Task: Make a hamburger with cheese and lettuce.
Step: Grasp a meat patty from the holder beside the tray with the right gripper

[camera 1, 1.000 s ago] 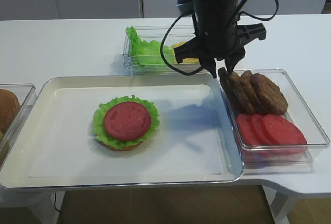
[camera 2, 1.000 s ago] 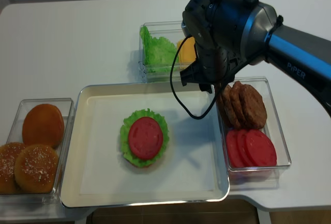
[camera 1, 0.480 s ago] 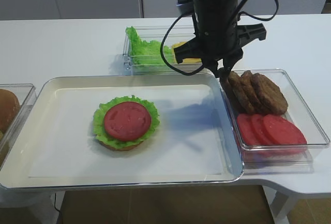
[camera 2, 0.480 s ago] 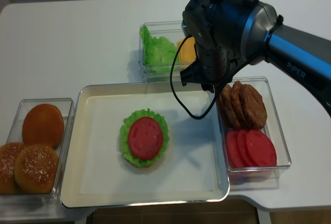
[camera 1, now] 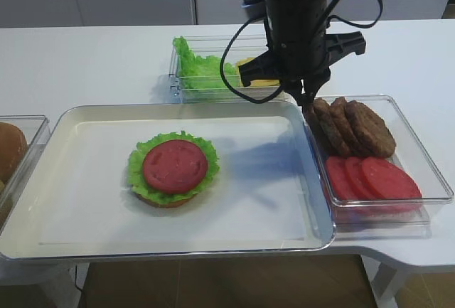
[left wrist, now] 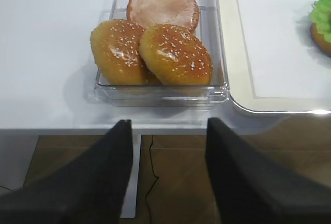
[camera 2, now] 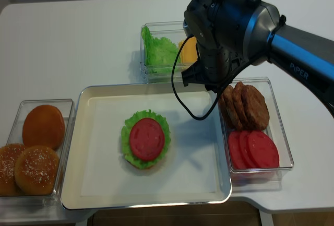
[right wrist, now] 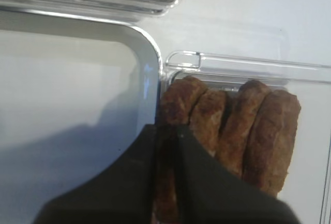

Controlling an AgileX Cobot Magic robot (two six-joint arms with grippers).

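The hamburger [camera 1: 173,168], a bun base with a frilly lettuce rim and a red tomato slice on top, sits mid-left on the white tray [camera 1: 270,112]. Loose lettuce [camera 1: 195,66] and yellow cheese [camera 2: 189,51] lie in a clear box behind the tray. My right gripper [right wrist: 165,137] hangs over the left end of the patty box, nearly shut just above the leftmost brown patty [right wrist: 178,100], which stands on edge below the jaws. My left gripper [left wrist: 168,123] is open and empty, off the table's front edge, short of the bun box.
A clear box right of the tray holds more patties [camera 1: 355,126] and tomato slices [camera 1: 373,178]. Another clear box at the tray's left holds three buns [left wrist: 165,48]. The right arm's body hides part of the cheese.
My right gripper's jaws have nearly closed just above the leftmost patty. The arm has stayed almost in place, and the hamburger has not moved.
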